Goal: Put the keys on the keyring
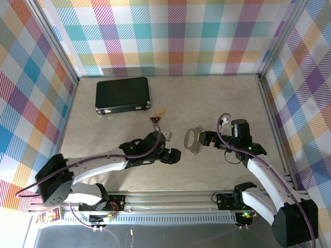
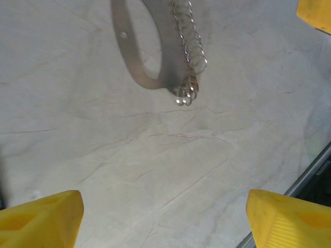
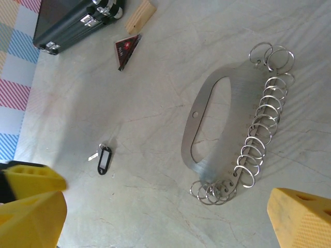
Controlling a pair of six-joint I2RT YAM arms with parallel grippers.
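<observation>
Right gripper (image 3: pixel 165 214) up close: yellow fingers spread wide, gripping nothing. Left gripper (image 2: pixel 163 209) is parted too, and empty. Between them on the table (image 3: pixel 155 67) lie one keyring, with the keys apart from it. Beyond are one red trinket (image 3: pixel 126 49) and one black case (image 3: pixel 67 20).

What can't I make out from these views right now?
Left wrist view: the keyring runs off the top edge, so the far end is unseen.
Right wrist view: the black case is cut by the top edge; the keys are too small to read their ring's gap.
Top view: the left claw is dark, its gap unclear.
</observation>
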